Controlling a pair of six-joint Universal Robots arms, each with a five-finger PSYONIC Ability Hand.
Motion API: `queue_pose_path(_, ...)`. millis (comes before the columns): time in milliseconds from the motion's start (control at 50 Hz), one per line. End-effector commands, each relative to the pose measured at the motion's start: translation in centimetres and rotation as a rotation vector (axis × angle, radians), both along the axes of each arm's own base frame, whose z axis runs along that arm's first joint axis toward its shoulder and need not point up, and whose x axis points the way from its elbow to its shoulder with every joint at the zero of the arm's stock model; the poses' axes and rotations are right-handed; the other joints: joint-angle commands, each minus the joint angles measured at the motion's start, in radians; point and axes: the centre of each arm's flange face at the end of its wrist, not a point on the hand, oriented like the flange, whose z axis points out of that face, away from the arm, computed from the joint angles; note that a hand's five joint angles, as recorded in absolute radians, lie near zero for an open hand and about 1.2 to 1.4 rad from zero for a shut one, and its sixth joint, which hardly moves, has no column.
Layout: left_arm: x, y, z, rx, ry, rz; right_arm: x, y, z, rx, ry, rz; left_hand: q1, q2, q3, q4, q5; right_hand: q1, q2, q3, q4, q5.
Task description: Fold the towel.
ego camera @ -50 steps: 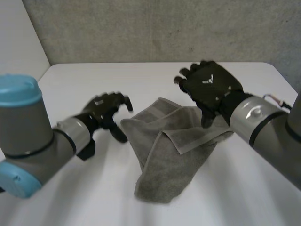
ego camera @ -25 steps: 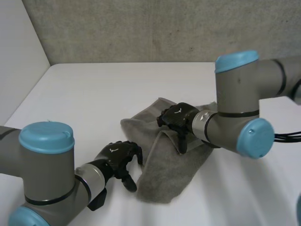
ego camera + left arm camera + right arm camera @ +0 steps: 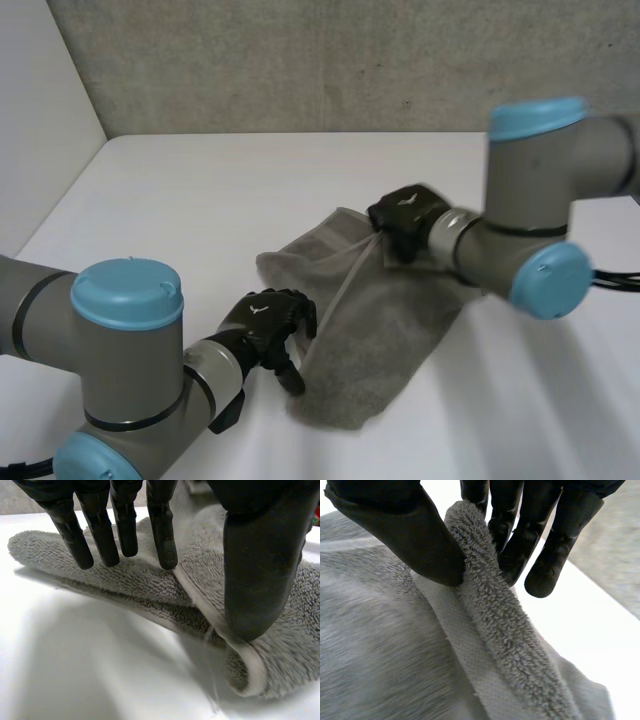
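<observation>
My left robot hand (image 3: pixel 268 322) has slid across the white worktop (image 3: pixel 190 200) to the near left edge of the grey towel (image 3: pixel 385 335). Its fingers and thumb straddle the hem, spread and gripping nothing. My right robot hand (image 3: pixel 403 218) has moved toward the far edge and now pinches a ridge of cloth. The towel lies crumpled mid-worktop. I judge the fold can start once my left closes.

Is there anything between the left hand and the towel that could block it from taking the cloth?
Nothing visible stands in between. The left hand is at an edge of the towel, its straight fingers over the cloth. The right hand pinches a fold on the far side.
</observation>
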Motion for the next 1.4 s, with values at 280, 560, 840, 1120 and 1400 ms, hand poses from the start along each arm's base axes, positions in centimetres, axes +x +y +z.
queue_pose_path(280,-2.6,-1.1,-0.9,-0.063,0.021,-0.011,-12.1,-4.1,4.0,-0.031,-0.171,-0.235,-0.008,0.004,-0.001,0.003,-0.009,0.084,0.096,0.096,0.067,0.072)
queue_pose_path(560,-4.9,0.5,-1.8,-0.014,0.074,-0.054,-15.8,-4.4,3.3,-0.041,-0.176,-0.315,0.006,0.018,0.014,0.017,0.006,0.084,0.096,0.096,0.067,0.072)
queue_pose_path(840,-5.4,1.5,-0.5,-0.005,0.116,-0.066,-16.4,-4.8,3.3,-0.047,-0.177,-0.328,0.006,0.018,0.014,0.017,0.006,0.084,0.096,0.096,0.067,0.072)
queue_pose_path(1120,-5.2,2.7,1.2,-0.012,0.123,-0.083,-17.2,-5.4,3.6,-0.067,-0.178,-0.347,-0.011,0.001,-0.004,0.000,-0.012,0.084,0.096,0.096,0.067,0.072)
queue_pose_path(1400,-5.4,4.8,2.1,-0.030,0.124,-0.117,-18.4,-6.3,4.1,-0.112,-0.184,-0.381,0.000,0.012,0.008,0.011,0.000,0.084,0.096,0.096,0.067,0.072)
